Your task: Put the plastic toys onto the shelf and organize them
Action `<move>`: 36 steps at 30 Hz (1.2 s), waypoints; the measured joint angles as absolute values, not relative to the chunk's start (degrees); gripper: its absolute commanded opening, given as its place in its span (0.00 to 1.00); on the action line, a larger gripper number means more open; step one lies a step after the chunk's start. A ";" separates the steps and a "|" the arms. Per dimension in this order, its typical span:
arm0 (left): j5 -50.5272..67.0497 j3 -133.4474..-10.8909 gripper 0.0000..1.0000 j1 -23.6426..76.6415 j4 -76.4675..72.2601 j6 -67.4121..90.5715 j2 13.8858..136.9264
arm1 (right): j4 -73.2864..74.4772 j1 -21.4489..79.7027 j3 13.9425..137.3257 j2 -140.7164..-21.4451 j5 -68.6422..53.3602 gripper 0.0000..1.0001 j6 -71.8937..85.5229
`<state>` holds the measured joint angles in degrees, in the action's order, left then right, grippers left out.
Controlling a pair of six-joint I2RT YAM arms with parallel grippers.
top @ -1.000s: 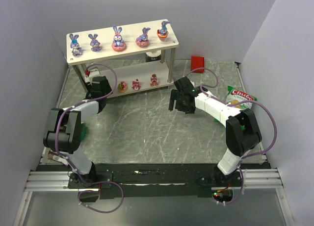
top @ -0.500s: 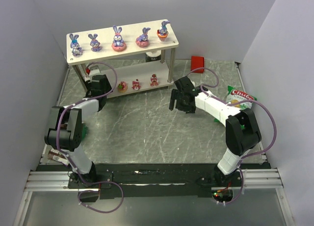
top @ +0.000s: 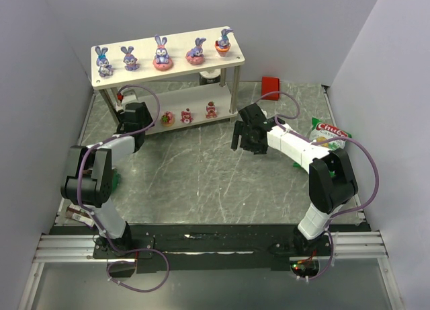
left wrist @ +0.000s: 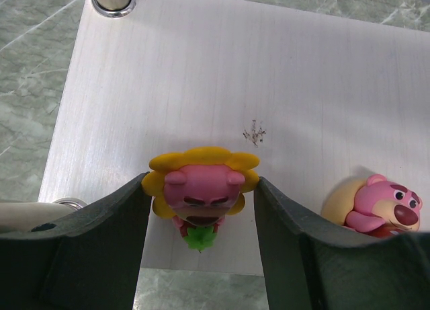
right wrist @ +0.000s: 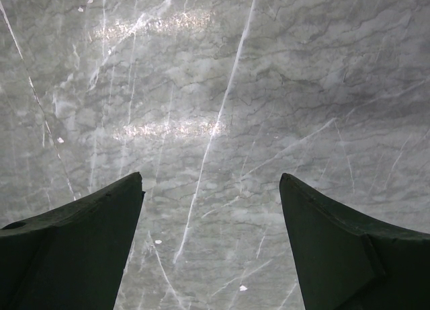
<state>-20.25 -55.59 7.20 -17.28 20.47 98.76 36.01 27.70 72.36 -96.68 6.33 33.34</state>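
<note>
The marbled bench (top: 201, 175) carries the two-tier shelf (top: 144, 48) along its far edge, toward the far left corner. Five bunnies (top: 162, 54) stand in a row along the top board, and three small figurines (top: 187, 115) sit along the front edge of the lower board.

The right claw (right wrist: 211, 177) hangs wide and empty over bare bench near the middle. The left claw (left wrist: 201, 182) reaches in at the lower board's front left corner. Its two fingers (left wrist: 107, 243) press against the yellow petals of a sunflower bear figurine (left wrist: 200, 192), which stands upright on the board just inside the front edge. A pink bear figurine (left wrist: 379, 206) sits just beside it on the right.

This looks like the setting-down of the last toy, with the task nearly finished. The next move probably calls for spreading the fingers evenly, then backing straight off the front edge. A dragged finger could tip the figurine or nudge its neighbour.
</note>
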 measured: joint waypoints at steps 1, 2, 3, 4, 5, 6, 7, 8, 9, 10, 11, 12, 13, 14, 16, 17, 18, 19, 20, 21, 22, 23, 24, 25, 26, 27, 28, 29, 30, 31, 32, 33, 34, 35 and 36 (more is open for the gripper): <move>-20.21 -55.57 0.60 7.20 -17.28 20.47 98.76 | 36.01 27.70 72.36 -96.68 6.33 0.89 33.34; -20.16 -55.59 0.60 7.18 -17.28 20.47 98.76 | 36.01 27.70 72.36 -96.68 6.33 0.89 33.34; -20.14 -55.57 0.61 7.18 -17.28 20.47 98.76 | 36.01 27.70 72.36 -96.68 6.33 0.89 33.36; -20.14 -55.57 0.61 7.16 -17.30 20.47 98.76 | 36.01 27.70 72.36 -96.68 6.31 0.89 33.36; -19.99 -55.57 0.62 7.09 -17.30 20.49 98.76 | 36.01 27.70 72.36 -96.68 6.33 0.89 33.36; -19.90 -55.57 0.63 7.05 -17.30 20.49 98.76 | 36.01 27.70 72.36 -96.68 6.31 0.89 33.36; -19.77 -55.57 0.64 7.05 -17.30 20.56 98.76 | 36.01 27.70 72.36 -96.68 6.31 0.89 33.36; -19.73 -55.57 0.65 7.05 -17.32 20.62 98.76 | 36.01 27.70 72.36 -96.68 6.31 0.89 33.36; -19.53 -55.57 0.66 7.03 -17.32 20.64 98.76 | 36.01 27.70 72.36 -96.68 6.31 0.89 33.36; -19.40 -55.57 0.67 7.05 -17.34 20.67 98.76 | 35.99 27.70 72.36 -96.68 6.28 0.89 33.36; -19.33 -55.57 0.68 7.05 -17.34 20.67 98.76 | 36.01 27.70 72.36 -96.68 6.28 0.88 33.36; -19.31 -55.57 0.69 7.05 -17.34 20.67 98.76 | 35.99 27.70 72.36 -96.68 6.26 0.89 33.36; -19.29 -55.57 0.70 7.05 -17.34 20.64 98.76 | 35.99 27.70 72.36 -96.68 6.24 0.89 33.34; -19.18 -55.57 0.70 7.05 -17.37 20.62 98.76 | 35.99 27.70 72.36 -96.68 6.22 0.89 33.34; -19.05 -55.57 0.72 7.07 -17.54 20.64 98.76 | 35.97 27.70 72.36 -96.68 6.17 0.88 33.36; -18.87 -55.57 0.73 7.09 -17.67 20.60 98.76 | 35.97 27.70 72.36 -96.68 6.15 0.89 33.36; -18.83 -55.57 0.75 7.11 -17.78 20.62 98.76 | 35.94 27.70 72.36 -96.68 6.13 0.89 33.36; -18.72 -55.57 0.75 7.14 -17.80 20.60 98.74 | 35.94 27.70 72.36 -96.68 6.11 0.89 33.36; -18.61 -55.57 0.75 7.18 -17.87 20.60 98.74 | 35.92 27.70 72.34 -96.68 6.09 0.89 33.36; -18.59 -55.53 0.76 7.22 -17.98 20.60 98.74 | 35.92 27.70 72.36 -96.68 6.07 0.89 33.36; -18.50 -55.51 0.76 7.25 -18.02 20.62 98.74 | 35.90 27.70 72.36 -96.68 6.02 0.89 33.36; -18.35 -55.51 0.76 7.25 -18.15 20.62 98.74 | 35.88 27.70 72.36 -96.68 5.96 0.88 33.36; -18.31 -55.51 0.76 7.27 -18.17 20.62 98.74 | 35.79 27.70 72.36 -96.68 5.93 0.89 33.36; -18.28 -55.48 0.76 7.27 -18.20 20.62 98.74 | 35.70 27.70 72.36 -96.68 5.91 0.89 33.36; -18.28 -55.48 0.77 7.27 -18.22 20.62 98.72 | 35.66 27.70 72.36 -96.68 5.91 0.88 33.36; -18.28 -55.46 0.77 7.27 -18.22 20.62 98.72 | 35.59 27.70 72.36 -96.68 5.91 0.88 33.36; -18.26 -55.44 0.77 7.27 -18.24 20.62 98.72 | 35.57 27.70 72.36 -96.68 5.89 0.88 33.36; -18.26 -55.37 0.79 7.31 -18.33 20.62 98.72 | 35.57 27.70 72.36 -96.68 5.89 0.88 33.36; -18.24 -55.18 0.80 7.31 -18.50 20.62 98.61 | 35.57 27.70 72.36 -96.68 5.89 0.88 33.39; -18.11 -54.94 0.82 7.35 -18.61 20.58 98.48 | 35.57 27.70 72.36 -96.68 5.87 0.88 33.36; -18.02 -54.78 0.84 7.42 -18.59 20.56 98.37 | 35.55 27.70 72.36 -96.68 5.85 0.88 33.36; -17.91 -54.59 0.86 7.51 -18.61 20.62 98.17 | 35.55 27.70 72.36 -96.68 5.85 0.88 33.39; -17.76 -54.50 0.87 7.60 -18.57 20.62 98.04 | 35.55 27.70 72.36 -96.68 5.82 0.88 33.39; -17.76 -54.39 0.89 7.70 -18.59 20.64 97.91 | 35.55 27.70 72.36 -96.68 5.80 0.88 33.39; -17.65 -54.22 0.90 7.77 -18.55 20.67 97.69 | 35.53 27.70 72.34 -96.68 5.74 0.88 33.39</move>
